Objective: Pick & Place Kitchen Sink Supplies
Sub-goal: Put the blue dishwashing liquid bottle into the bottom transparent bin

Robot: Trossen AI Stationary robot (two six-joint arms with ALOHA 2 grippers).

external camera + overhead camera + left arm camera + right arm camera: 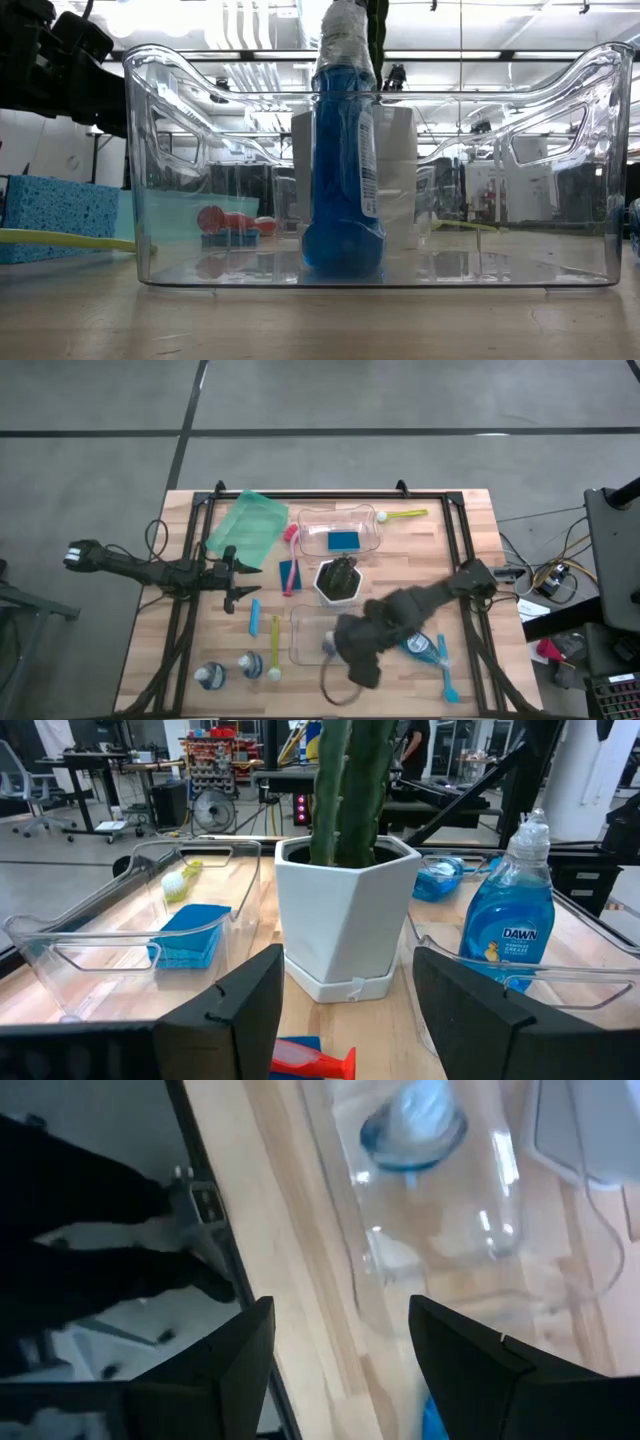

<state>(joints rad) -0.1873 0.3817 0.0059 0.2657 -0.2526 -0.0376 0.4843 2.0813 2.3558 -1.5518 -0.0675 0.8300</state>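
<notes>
So progress check: one bottle of blue soap (pixel 343 170) is standing upright inside the near clear bin (pixel 180 180), and the right gripper (pixel 345 650) is over that bin with nothing between its jaws, which are spread apart. The far clear bin (pixel 368 520) already has a blue sponge (pixel 343 541) lying in it, and a brush with a green handle (pixel 405 515) lies just outside it.

Plenty left out on the surface though. Two more small bottles (pixel 209 676) sit near the front left edge, with a yellow brush (pixel 275 647) and a blue sponge (pixel 254 616) beside them. A pink brush (pixel 291 552) lies by another sponge next to the white plant pot (pixel 338 582). On the right side another bottle (pixel 418 646) lies on its side beside a blue brush (pixel 445 670).

The left gripper (pixel 236 574) hovers near the green tray (pixel 245 525), jaws apart and empty, pointing toward the pot. I'd say roughly a third done.
</notes>
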